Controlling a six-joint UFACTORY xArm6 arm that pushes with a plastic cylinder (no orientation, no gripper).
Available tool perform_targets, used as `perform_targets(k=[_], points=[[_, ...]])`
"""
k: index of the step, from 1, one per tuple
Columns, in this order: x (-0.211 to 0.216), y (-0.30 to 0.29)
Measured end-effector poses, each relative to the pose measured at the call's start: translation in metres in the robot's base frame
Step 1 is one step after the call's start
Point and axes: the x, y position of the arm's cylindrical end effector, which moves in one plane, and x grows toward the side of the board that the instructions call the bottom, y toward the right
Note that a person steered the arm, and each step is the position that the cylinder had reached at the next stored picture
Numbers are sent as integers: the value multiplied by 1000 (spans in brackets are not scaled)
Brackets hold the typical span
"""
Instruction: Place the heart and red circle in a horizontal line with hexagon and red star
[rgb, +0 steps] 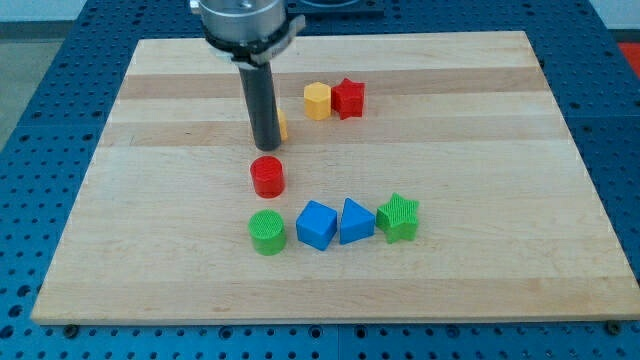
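A wooden board (560, 120) lies on a blue perforated table (40, 100). Near the view's bottom, a row runs left to right: green cylinder (267, 232), blue cube (317, 224), blue triangle (355, 221), green star (398, 217).
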Motion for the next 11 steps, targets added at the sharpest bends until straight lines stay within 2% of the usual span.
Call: perform_targets(k=[1,3,4,5,6,7,11], points=[[-32,-10],[-30,-40],[-11,-14],[14,-12],[36,40],[72,58],[100,-25]])
